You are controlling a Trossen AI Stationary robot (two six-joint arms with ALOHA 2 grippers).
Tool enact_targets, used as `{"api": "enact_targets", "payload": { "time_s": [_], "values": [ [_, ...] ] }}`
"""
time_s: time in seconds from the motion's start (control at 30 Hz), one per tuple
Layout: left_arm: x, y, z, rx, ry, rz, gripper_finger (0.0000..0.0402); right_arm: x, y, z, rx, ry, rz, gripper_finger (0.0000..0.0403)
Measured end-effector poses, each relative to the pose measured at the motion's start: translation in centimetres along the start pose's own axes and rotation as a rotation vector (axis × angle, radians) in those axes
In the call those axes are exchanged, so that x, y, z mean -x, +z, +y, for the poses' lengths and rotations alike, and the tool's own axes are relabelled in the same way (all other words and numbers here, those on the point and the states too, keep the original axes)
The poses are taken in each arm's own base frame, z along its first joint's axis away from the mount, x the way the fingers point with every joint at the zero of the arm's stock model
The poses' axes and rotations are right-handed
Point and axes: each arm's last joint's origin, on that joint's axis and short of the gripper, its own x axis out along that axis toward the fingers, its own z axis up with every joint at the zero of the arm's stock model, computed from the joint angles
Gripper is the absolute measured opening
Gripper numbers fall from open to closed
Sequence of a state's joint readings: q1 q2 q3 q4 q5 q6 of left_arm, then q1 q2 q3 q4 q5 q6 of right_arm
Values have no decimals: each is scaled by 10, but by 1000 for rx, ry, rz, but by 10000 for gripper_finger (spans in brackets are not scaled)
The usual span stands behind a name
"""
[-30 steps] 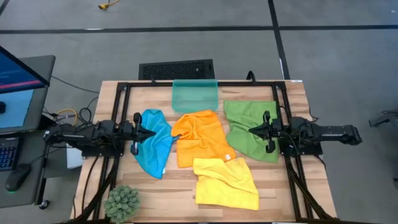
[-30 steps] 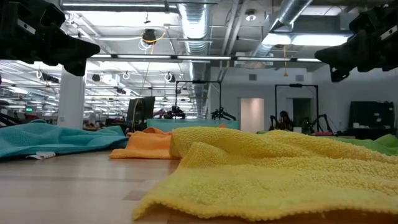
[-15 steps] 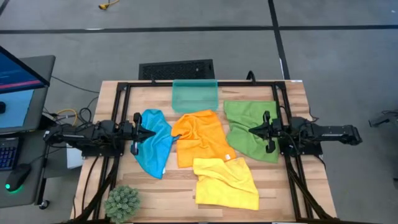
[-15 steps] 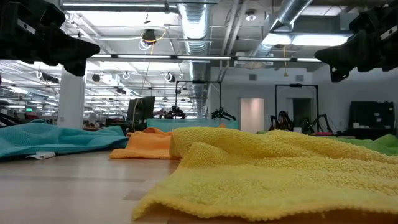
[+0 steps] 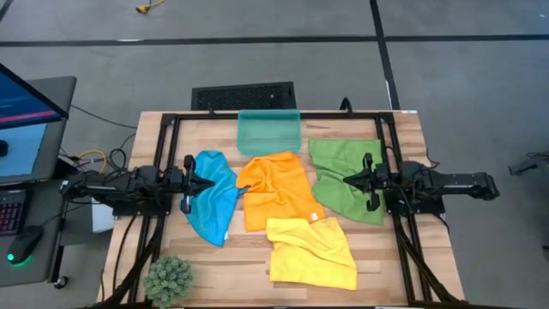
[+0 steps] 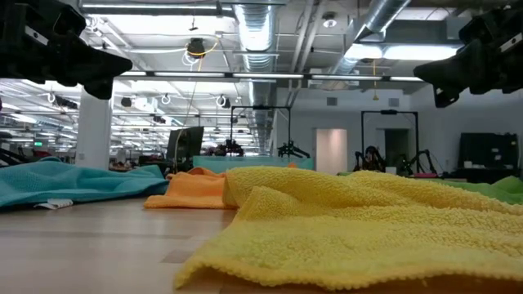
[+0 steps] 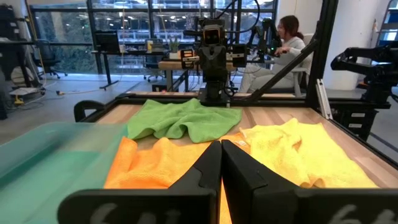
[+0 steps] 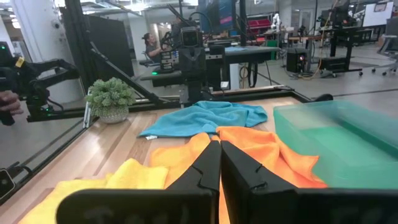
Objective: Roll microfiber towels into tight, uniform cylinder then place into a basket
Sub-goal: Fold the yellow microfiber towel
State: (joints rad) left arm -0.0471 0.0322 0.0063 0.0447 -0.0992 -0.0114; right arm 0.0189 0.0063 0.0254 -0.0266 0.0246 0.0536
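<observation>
Evidently nothing is rolled yet: 4 microfiber towels (image 5: 296,210) lie loose mid-table, the basket (image 5: 269,132) empty at 12 o'clock, and left end effector (image 5: 204,183) and right end effector (image 5: 350,180), fingers together, must part before grasping one.

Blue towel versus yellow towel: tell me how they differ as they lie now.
The blue towel lies on the table's left side, with the left gripper over its edge; the yellow towel lies at the near middle, with no gripper over it. The blue one is bunched into a long narrow shape; the yellow one spreads wider. The yellow one overlaps the orange towel. Both are unrolled and outside the basket.
</observation>
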Motion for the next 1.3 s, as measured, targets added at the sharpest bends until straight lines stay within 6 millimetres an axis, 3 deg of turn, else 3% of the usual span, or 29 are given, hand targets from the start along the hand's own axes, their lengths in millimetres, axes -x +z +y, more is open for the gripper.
{"api": "enact_targets", "payload": {
  "time_s": [0.33,0.67,0.87,1.13,1.3],
  "values": [
    [0,0,0,8,-14,2,0,0,9,0,-112,10,-93,33],
    [0,0,0,-30,-14,2,0,2,21,1,18,9,-218,33],
    [0,0,0,-38,-14,2,0,6,33,2,-38,23,-332,38],
    [0,0,0,-50,-14,2,0,18,69,3,-37,27,-428,97],
    [0,0,0,-53,-14,2,0,20,97,5,-37,20,-389,154]
  ]
}}
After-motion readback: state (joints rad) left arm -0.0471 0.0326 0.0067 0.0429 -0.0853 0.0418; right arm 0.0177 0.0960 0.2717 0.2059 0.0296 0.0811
